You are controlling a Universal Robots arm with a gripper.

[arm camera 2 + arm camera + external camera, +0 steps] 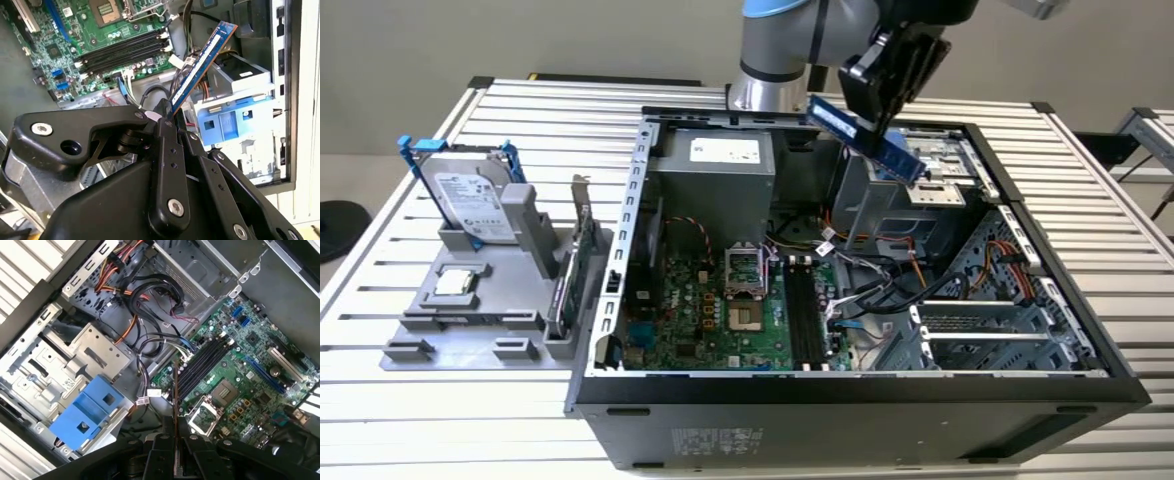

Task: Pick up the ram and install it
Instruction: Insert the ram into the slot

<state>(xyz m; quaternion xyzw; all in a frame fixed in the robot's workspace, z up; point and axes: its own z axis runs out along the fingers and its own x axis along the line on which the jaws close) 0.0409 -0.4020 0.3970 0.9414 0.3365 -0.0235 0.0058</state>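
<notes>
My gripper (865, 112) is clenched on the ram (897, 152), pinching the blue stick near its middle so it juts out on both sides at a slant; in the exterior view it hangs in the air above the far part of the open computer case (854, 400), over the metal drive cage and towards the exterior view's right; it is well apart from the motherboard (707, 310) below. In the second wrist view the ram (202, 65) rises from my gripper (167, 117) with its chips and label showing, and the black memory slots (122, 52) lie beyond it on the green board; a blue plastic bracket (225, 122) sits on the cage beside it. In the first wrist view I see the ram (176, 400) edge-on, a thin line coming up from my gripper (176, 442), near the end of the memory slots (202, 362); a tangle of cables (150, 295) lies beyond. The ram is not yet seated in a slot. On the slatted table (400, 420), at the exterior view's left, a grey holder (420, 350) carries a hard drive (470, 200).
</notes>
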